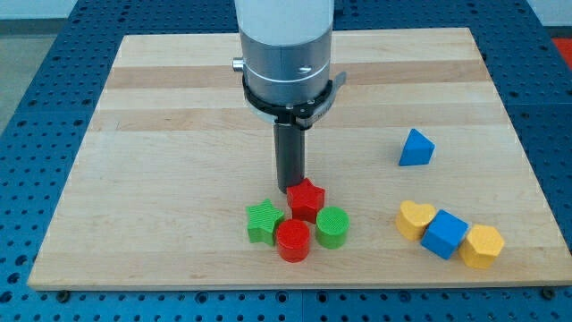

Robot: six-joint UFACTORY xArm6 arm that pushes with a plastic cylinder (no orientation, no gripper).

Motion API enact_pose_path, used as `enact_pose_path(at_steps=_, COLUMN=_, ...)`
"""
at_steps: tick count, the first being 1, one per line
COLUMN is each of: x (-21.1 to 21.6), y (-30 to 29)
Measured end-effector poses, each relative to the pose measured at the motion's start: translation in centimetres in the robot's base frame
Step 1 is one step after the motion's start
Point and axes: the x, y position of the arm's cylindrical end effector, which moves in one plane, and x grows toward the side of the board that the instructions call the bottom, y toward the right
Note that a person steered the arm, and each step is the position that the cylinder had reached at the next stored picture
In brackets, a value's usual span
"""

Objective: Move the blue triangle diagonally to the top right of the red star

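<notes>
The blue triangle (416,148) lies alone at the view's right, well to the right of and a little above the red star (306,199). The red star sits at the top of a tight cluster near the view's bottom middle. My tip (290,188) stands just above and left of the red star, touching or nearly touching its upper edge. The tip is far to the left of the blue triangle.
A green star (264,221), a red cylinder (292,240) and a green cylinder (332,226) crowd below the red star. At the bottom right a yellow heart (415,218), a blue cube (444,233) and a yellow hexagon (482,246) form a row. The wooden board (179,116) rests on a blue perforated table.
</notes>
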Motion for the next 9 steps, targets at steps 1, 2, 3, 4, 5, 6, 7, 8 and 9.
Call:
enact_pose_path(at_steps=1, x=1.1, y=0.0)
enact_pose_path(at_steps=2, x=1.5, y=0.0)
enact_pose_path(at_steps=3, x=1.3, y=0.0)
enact_pose_path(at_steps=4, x=-1.0, y=1.0)
enact_pose_path(at_steps=5, x=-1.7, y=3.7)
enact_pose_path(at_steps=6, x=-1.7, y=5.5)
enact_pose_path(at_steps=7, x=-1.6, y=8.3)
enact_pose_path(at_steps=8, x=-1.3, y=12.6)
enact_pose_path(at_steps=9, x=-1.3, y=13.7)
